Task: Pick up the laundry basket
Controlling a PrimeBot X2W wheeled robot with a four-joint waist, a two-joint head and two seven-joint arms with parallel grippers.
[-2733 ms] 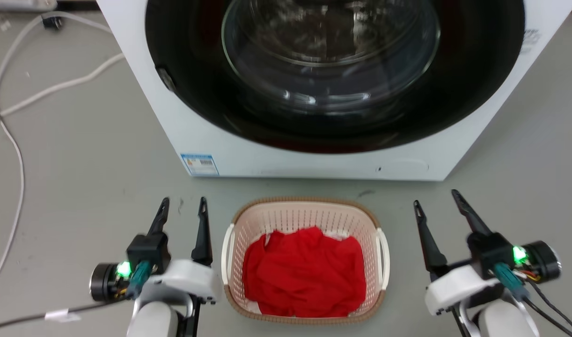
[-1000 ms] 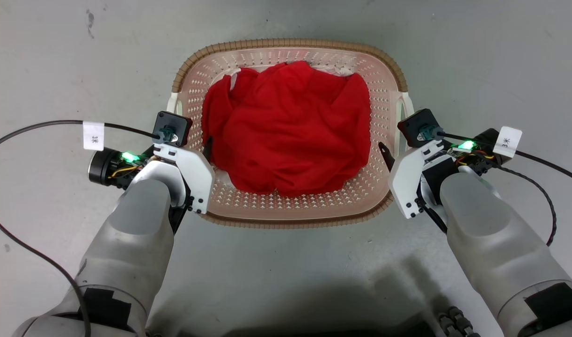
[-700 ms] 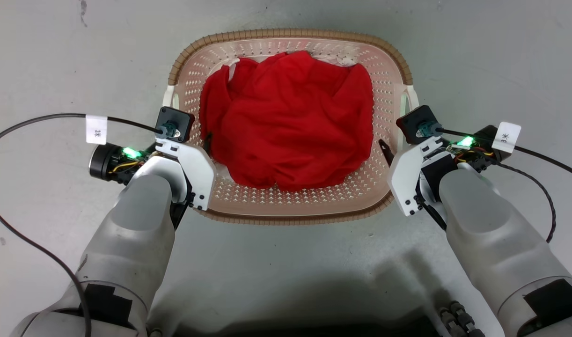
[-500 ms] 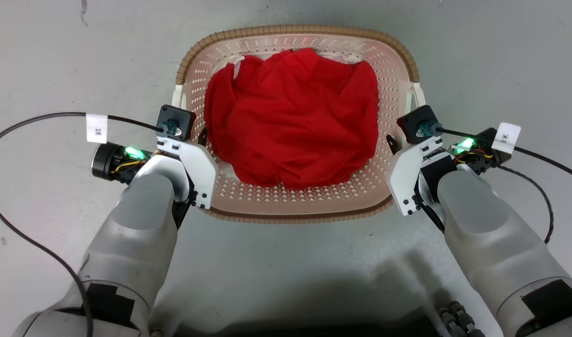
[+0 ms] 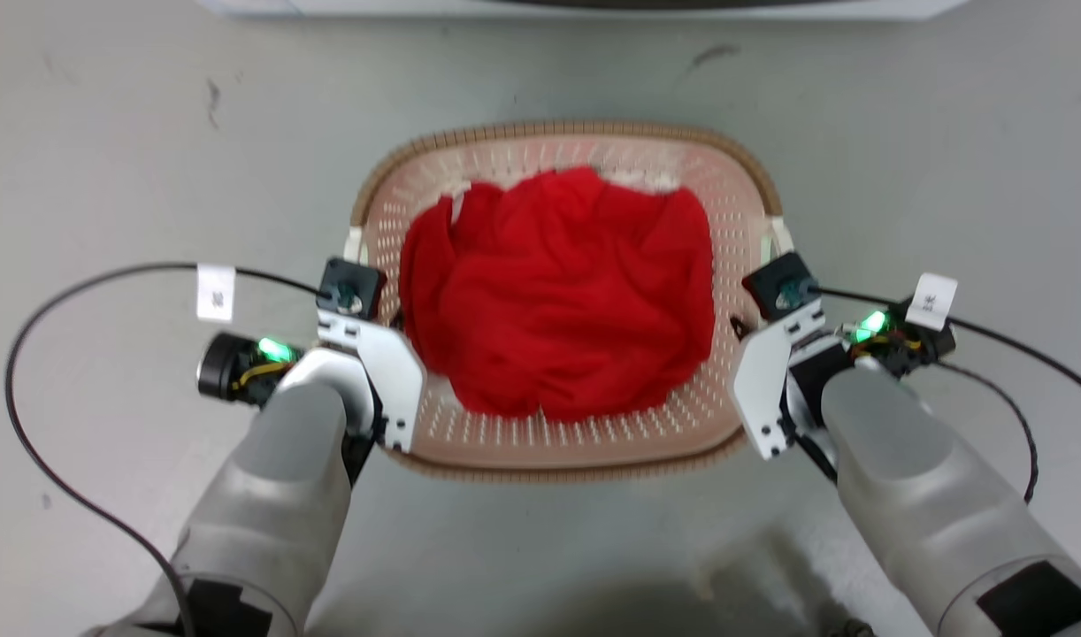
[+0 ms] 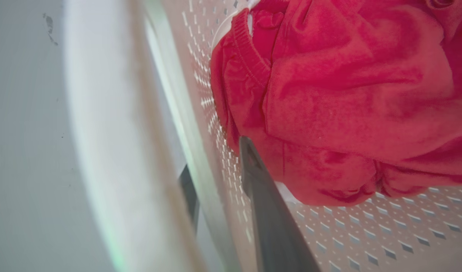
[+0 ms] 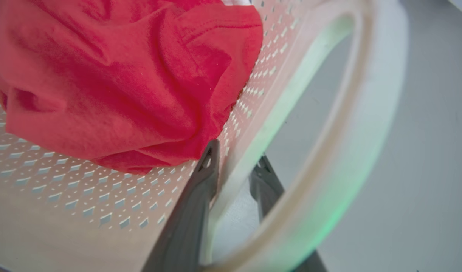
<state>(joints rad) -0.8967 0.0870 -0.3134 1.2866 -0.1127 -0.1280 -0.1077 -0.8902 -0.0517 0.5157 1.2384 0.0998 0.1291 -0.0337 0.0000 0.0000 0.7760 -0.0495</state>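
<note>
Laundry basket point(image 5: 565, 131) is centred on the grey floor point(image 5: 107, 133), on the near side of a white appliance base point(image 5: 594, 7). Red garment point(image 5: 563, 292) is heaped inside. Can't tell if the basket's bottom is off the floor.

Left gripper point(image 6: 216, 158) straddles the left wall under the white handle point(image 6: 87, 113). One finger is inside at the cloth's edge, one outside, clamped on the wall. Right gripper point(image 7: 238, 151) is pinched the same way on the right wall.

Step in hand: two-arm lift.
- Raise both wrists together at one rate, rim level.
- The thin perforated wall will probably flex, so don't pull the arms apart.
- Let the handle arches take the load if the pinch slips.
- Mind the left inner finger dragging the garment.
</note>
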